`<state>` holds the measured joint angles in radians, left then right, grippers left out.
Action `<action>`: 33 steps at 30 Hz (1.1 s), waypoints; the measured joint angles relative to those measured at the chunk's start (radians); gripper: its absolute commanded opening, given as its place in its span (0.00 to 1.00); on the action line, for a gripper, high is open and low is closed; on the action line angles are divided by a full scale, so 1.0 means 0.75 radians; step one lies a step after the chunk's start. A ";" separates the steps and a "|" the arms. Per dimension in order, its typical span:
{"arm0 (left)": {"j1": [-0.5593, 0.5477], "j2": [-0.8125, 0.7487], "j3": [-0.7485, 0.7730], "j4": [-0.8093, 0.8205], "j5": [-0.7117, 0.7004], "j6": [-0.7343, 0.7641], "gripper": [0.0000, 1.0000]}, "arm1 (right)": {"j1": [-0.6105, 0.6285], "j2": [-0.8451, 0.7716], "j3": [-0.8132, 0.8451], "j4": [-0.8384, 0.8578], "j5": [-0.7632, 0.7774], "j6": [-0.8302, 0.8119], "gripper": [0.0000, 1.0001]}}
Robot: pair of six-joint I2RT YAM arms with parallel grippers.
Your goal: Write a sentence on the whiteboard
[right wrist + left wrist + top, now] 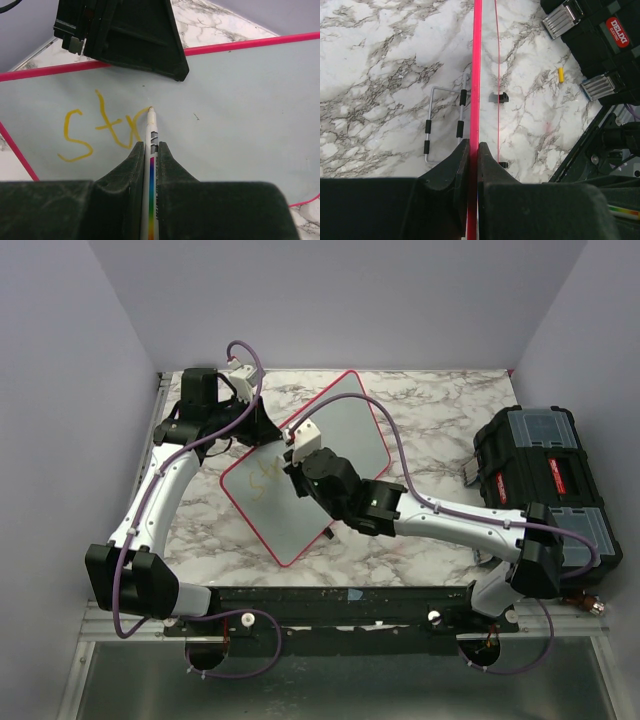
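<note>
Three letters of the sentence (pixel 106 126) are down; left fingers (pixel 447 175) clamp the whiteboard (pixel 240 100) by its rim, right fingers (pixel 125 172) grip the marker (pixel 151 131), which should next continue rightward.

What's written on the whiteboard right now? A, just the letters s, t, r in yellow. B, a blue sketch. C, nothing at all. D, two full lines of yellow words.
A: the right wrist view shows only the yellow letters "str" on the whiteboard, with the marker tip resting at the end of the r and the surface beyond it blank.
</note>
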<state>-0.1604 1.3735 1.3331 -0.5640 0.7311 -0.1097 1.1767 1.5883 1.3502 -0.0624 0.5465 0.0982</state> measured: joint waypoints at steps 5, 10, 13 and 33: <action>-0.010 -0.011 0.000 -0.003 -0.001 0.000 0.00 | -0.001 -0.065 -0.020 -0.013 0.000 0.030 0.01; -0.011 -0.014 0.000 -0.007 -0.004 0.001 0.00 | -0.022 -0.136 -0.054 -0.009 -0.002 0.059 0.01; -0.011 -0.015 0.000 -0.007 -0.004 0.001 0.00 | -0.042 -0.138 -0.064 -0.009 -0.006 0.081 0.01; -0.014 -0.019 -0.001 -0.009 -0.009 0.001 0.00 | -0.094 -0.073 -0.070 -0.009 -0.117 0.125 0.01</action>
<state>-0.1707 1.3594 1.3327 -0.5709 0.7246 -0.1093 1.1061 1.5337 1.2980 -0.0692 0.4583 0.1917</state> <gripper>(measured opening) 0.089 0.117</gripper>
